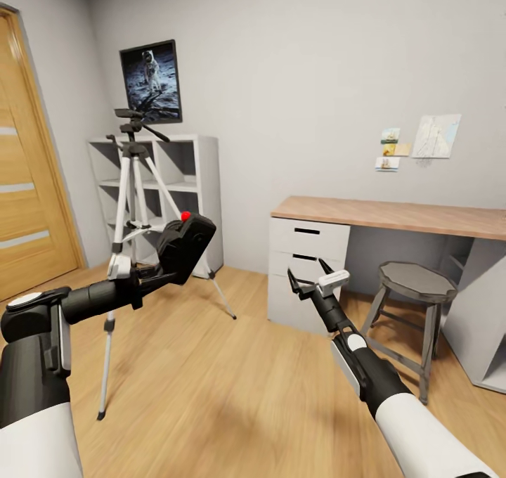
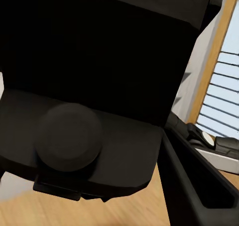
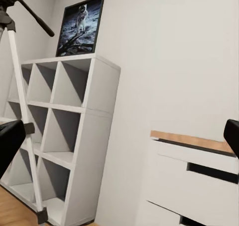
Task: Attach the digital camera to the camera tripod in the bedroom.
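Before the camera tripod [image 1: 132, 204], left gripper [image 1: 156, 270] holding digital camera [image 1: 184, 244], seemingly tilted upright.

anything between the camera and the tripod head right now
Nothing visible does. The left gripper holds the camera in open air in front of the tripod, well below its head. The right gripper hangs off to the side, open.

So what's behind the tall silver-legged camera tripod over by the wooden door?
Behind the silver-legged camera tripod stands a white cube shelf against the grey wall, with a framed astronaut poster on top. The small black digital camera in the left gripper covers the shelf's lower cubes.
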Controlling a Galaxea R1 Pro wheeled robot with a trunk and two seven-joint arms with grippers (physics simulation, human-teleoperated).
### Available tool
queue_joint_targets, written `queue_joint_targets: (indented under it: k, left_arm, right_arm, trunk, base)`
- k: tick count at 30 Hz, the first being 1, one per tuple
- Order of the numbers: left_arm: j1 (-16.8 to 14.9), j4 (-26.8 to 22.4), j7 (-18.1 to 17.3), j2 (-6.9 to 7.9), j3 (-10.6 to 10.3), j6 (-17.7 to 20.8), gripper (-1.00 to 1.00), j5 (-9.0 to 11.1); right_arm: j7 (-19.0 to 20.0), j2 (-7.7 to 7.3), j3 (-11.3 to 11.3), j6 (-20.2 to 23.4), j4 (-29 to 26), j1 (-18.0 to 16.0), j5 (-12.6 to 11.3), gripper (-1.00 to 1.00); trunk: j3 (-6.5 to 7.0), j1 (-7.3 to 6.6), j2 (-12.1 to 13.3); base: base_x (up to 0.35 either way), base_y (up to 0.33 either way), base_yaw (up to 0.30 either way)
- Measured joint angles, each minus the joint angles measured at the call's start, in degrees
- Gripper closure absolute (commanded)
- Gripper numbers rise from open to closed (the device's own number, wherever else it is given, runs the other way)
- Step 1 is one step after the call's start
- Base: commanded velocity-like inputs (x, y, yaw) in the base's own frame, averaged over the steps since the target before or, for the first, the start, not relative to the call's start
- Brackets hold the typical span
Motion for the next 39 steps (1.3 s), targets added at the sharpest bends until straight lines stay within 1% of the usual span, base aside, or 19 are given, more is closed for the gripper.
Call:
queue_joint_targets:
  k: [4, 7, 8, 11, 16, 19, 21, 23, 25, 27, 28, 29, 30, 32, 34, 37, 39]
  left_arm:
    - [-0.03, 0.00, 0.00, 0.00, -0.01, 0.00, 1.00, 0.00]
    - [-0.04, 0.00, 0.00, 0.00, -0.01, 0.00, 1.00, 0.00]
    - [-0.02, 0.00, 0.00, 0.00, 0.05, 0.01, 1.00, -0.01]
    - [-0.02, 0.00, 0.00, 0.04, 0.14, 0.00, 1.00, 0.00]
    - [-0.04, 0.00, 0.00, 0.11, 0.38, 0.01, 1.00, -0.02]
    - [-0.03, 0.00, 0.00, 0.27, 0.57, 0.06, 1.00, -0.03]
    - [-0.02, 0.00, 0.00, 0.59, 0.65, 0.65, 1.00, -0.04]
    - [-0.01, 0.00, 0.00, 0.76, 0.67, 1.31, 1.00, -0.03]
    - [-0.03, 0.00, 0.00, 1.28, 0.63, 3.20, 1.00, -0.04]
    - [-0.02, 0.00, 0.00, 1.60, 0.64, 3.75, 1.00, -0.04]
    - [-0.04, 0.00, 0.00, 2.00, 0.63, 4.13, 1.00, -0.04]
    - [-0.03, 0.00, 0.00, 2.23, 0.63, 4.28, 1.00, -0.04]
    - [-0.02, -0.01, 0.00, 2.60, 0.63, 4.48, 1.00, -0.03]
    - [-0.01, 0.00, 0.00, 2.91, 0.66, 4.66, 1.00, -0.03]
    - [0.00, 0.00, 0.00, 3.12, 0.68, 4.75, 1.00, -0.03]
    - [0.00, 0.00, 0.00, 3.21, 0.62, 4.81, 1.00, -0.02]
    - [0.00, -0.01, 0.00, 3.25, 0.57, 4.85, 1.00, -0.02]
  right_arm:
    - [-0.03, 0.00, -0.02, -0.01, 0.77, 0.00, 0.00, -1.00]
    - [-0.05, 0.00, -0.15, -0.11, 3.30, 0.01, 0.00, -1.00]
    - [-0.23, 0.02, -0.22, -0.21, 6.08, 0.02, 0.03, -1.00]
    - [-0.33, 0.03, -0.24, -0.19, 7.17, 0.00, 0.04, -1.00]
    - [-1.32, 0.06, -0.30, -0.13, 8.99, 0.00, 0.02, -1.00]
    - [-3.24, 0.03, -0.32, -0.15, 11.16, 0.01, 0.00, -1.00]
    - [-5.34, 0.03, -0.30, -0.17, 12.59, 0.00, 0.02, -1.00]
    - [-6.06, 0.05, -0.22, -0.18, 13.20, 0.00, 0.05, -1.00]
    - [-7.06, 0.09, 0.10, -0.12, 18.07, 0.02, 0.13, -1.00]
    - [-7.23, 0.11, 0.22, -0.13, 22.49, 0.01, 0.15, -1.00]
    - [-7.30, 0.11, 0.26, -0.14, 27.43, 0.04, 0.17, -1.00]
    - [-7.33, 0.12, 0.29, -0.19, 30.35, 0.02, 0.19, -1.00]
    - [-7.34, 0.12, 0.28, -0.33, 35.47, 0.04, 0.19, -1.00]
    - [-7.37, 0.13, 0.29, -0.45, 41.36, 0.04, 0.18, -1.00]
    - [-7.41, 0.13, 0.30, -0.33, 44.47, 0.13, 0.17, -1.00]
    - [-7.48, 0.12, 0.30, -0.02, 46.38, 0.88, 0.17, -1.00]
    - [-7.58, 0.08, 0.29, 0.07, 47.20, 2.86, 0.17, -1.00]
  trunk:
    - [0.89, -0.10, 0.05]
    - [1.55, -0.18, 0.10]
    - [1.77, -0.20, 0.11]
    - [2.44, -0.28, 0.15]
    - [3.34, -1.37, 2.15]
    - [3.88, -2.03, 3.35]
    - [4.24, -2.47, 4.16]
    - [4.60, -2.91, 4.96]
    - [4.95, -3.35, 5.76]
    - [5.31, -3.79, 6.56]
    - [5.48, -4.00, 6.97]
    - [5.67, -4.23, 7.37]
    - [5.84, -4.44, 7.77]
    - [6.20, -4.88, 8.57]
    - [6.57, -5.33, 9.37]
    - [7.11, -5.99, 10.58]
    - [7.46, -6.42, 11.38]
  base:
    - [0.000, 0.000, 0.000]
    - [0.000, 0.000, 0.000]
    - [0.000, 0.000, 0.000]
    - [0.000, 0.000, 0.000]
    - [0.000, 0.000, 0.000]
    - [0.000, 0.000, 0.000]
    - [0.000, 0.000, 0.000]
    - [0.000, 0.000, 0.000]
    - [0.000, 0.000, 0.000]
    - [0.000, 0.000, 0.000]
    - [0.000, 0.000, 0.000]
    - [0.000, 0.000, 0.000]
    - [0.000, 0.000, 0.000]
    - [0.000, 0.000, 0.000]
    - [0.000, 0.000, 0.000]
    - [0.000, 0.000, 0.000]
    - [0.000, 0.000, 0.000]
